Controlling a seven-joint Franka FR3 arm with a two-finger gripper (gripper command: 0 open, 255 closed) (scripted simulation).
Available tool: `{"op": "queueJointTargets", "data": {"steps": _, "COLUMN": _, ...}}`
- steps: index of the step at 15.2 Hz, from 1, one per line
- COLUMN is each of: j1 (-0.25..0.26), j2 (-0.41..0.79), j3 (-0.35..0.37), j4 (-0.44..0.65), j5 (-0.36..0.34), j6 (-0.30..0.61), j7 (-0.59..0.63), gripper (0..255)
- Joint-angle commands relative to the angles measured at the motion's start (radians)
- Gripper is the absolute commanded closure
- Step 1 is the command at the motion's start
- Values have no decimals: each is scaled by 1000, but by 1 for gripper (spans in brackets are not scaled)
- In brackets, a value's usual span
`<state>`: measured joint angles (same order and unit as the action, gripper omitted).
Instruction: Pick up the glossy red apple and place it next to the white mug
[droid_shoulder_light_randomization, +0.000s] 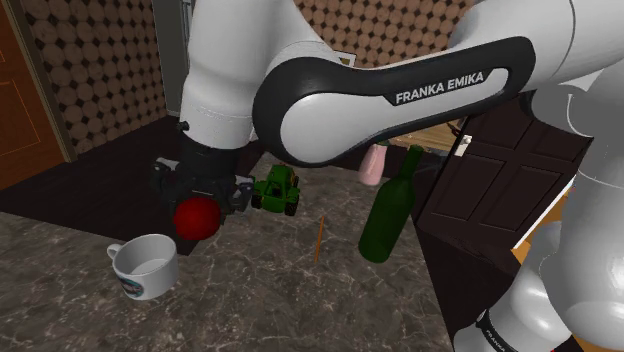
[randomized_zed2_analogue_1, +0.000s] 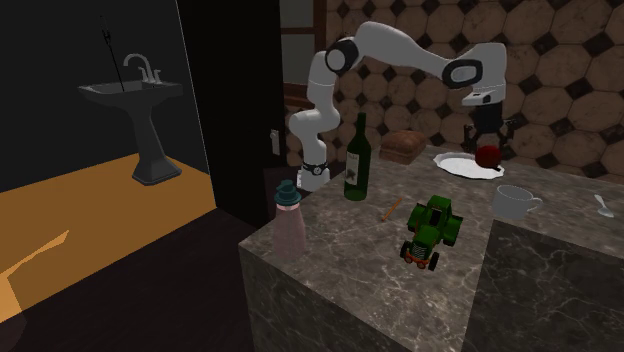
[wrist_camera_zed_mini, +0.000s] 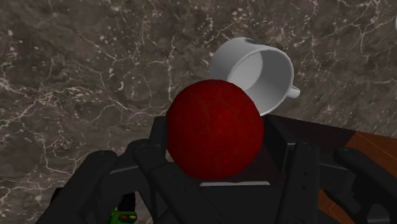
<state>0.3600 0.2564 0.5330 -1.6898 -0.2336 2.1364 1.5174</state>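
Dark marbled counter (droid_shoulder_light_randomization: 300, 300) lies under the held apple (droid_shoulder_light_randomization: 197, 217), patterned wall (droid_shoulder_light_randomization: 100, 60) behind.

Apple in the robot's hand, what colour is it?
Dark red all over; the apple shows best in the wrist view.

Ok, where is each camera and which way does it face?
Shoulder view: beside the arm, looking down over the marbled counter; its hand holds the red apple.
Second exterior view: across the counter, facing the whole arm.
Wrist view: on the hand, looking down past its fingers at the white mug.
Shared: all three show apple and mug.
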Motion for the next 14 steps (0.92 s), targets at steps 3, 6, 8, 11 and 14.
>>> {"op": "queueJointTargets", "data": {"steps": 3, "j1": 49, "j2": 75, "j3": -3, "j4": 76, "j5": -51, "j6": -15, "j7": 55, "gripper": 255}}
{"op": "queueJointTargets", "data": {"steps": 6, "j1": 49, "j2": 84, "j3": -6, "j4": 46, "j5": -60, "j6": 21, "j7": 64, "gripper": 255}}
{"op": "queueJointTargets", "data": {"steps": 8, "j1": 50, "j2": 90, "j3": -9, "j4": 29, "j5": -67, "j6": 44, "j7": 70, "gripper": 255}}
{"op": "queueJointTargets", "data": {"steps": 11, "j1": 51, "j2": 102, "j3": -14, "j4": 4, "j5": -78, "j6": 79, "j7": 80, "gripper": 255}}
{"op": "queueJointTargets", "data": {"steps": 14, "j1": 54, "j2": 115, "j3": -20, "j4": -19, "j5": -91, "j6": 112, "j7": 90, "gripper": 255}}
